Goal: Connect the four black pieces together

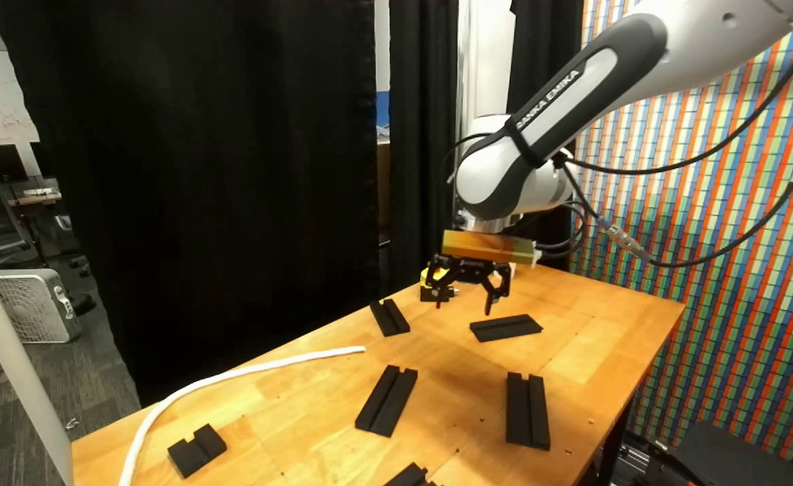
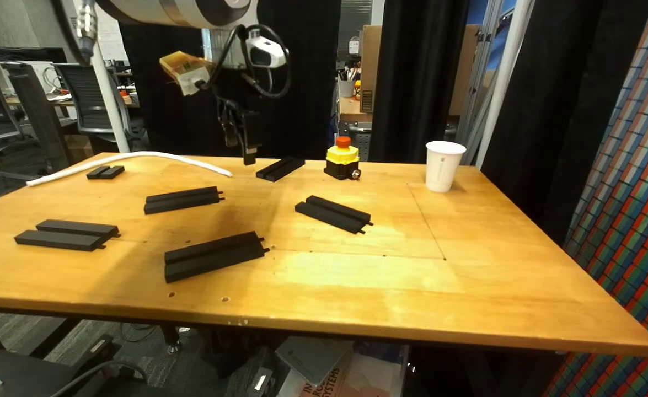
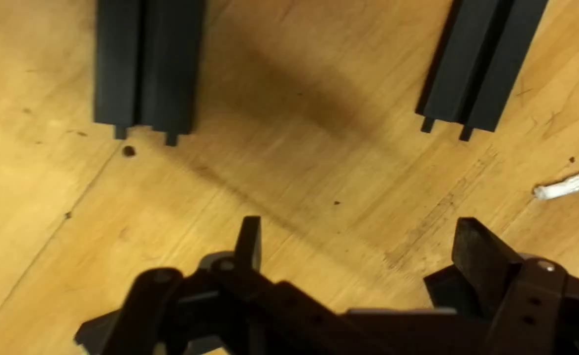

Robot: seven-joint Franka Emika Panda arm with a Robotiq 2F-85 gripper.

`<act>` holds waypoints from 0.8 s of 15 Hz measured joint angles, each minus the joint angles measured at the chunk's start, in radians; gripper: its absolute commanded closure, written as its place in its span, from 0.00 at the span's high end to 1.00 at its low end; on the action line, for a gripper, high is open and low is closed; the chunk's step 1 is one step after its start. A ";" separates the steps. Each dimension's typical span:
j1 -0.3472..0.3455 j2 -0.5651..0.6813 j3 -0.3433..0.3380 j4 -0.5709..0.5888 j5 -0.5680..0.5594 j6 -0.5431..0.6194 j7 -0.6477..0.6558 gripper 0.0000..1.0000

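The claw hangs in the air above the bench and points downward. Its two fingers stand wide apart, and in the wrist view wood is visible between them. In an exterior view the arm enters from the upper right and slopes down to the claw.

The four black bars lie separate from each other on the bench. Near to the claw, the wrist view shows the ends of two of them, the left bar and the right bar, with small pegs directed downward in this view. Between these two there is a wide strip of bare wood.

In an exterior view, the third bar lies to the right of the claw. From it toward the right edge there is large open room. The front edge runs near to one bar. The fourth bar lies at the left, well apart from the claw.

Toward the far edge are two shorter black blocks, a yellow and black button, a white rope and a white cup.
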 measured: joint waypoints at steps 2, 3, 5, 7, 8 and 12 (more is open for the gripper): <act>0.044 0.113 0.007 0.086 -0.002 0.010 0.067 1.00; 0.064 0.169 0.007 0.134 -0.003 0.010 0.099 1.00; 0.101 0.272 0.005 0.232 -0.001 0.010 0.145 1.00; 0.135 0.356 0.004 0.324 -0.001 0.004 0.177 1.00; 0.151 0.389 0.002 0.364 -0.001 -0.002 0.193 1.00; 0.207 0.457 -0.009 0.473 -0.001 -0.082 0.260 1.00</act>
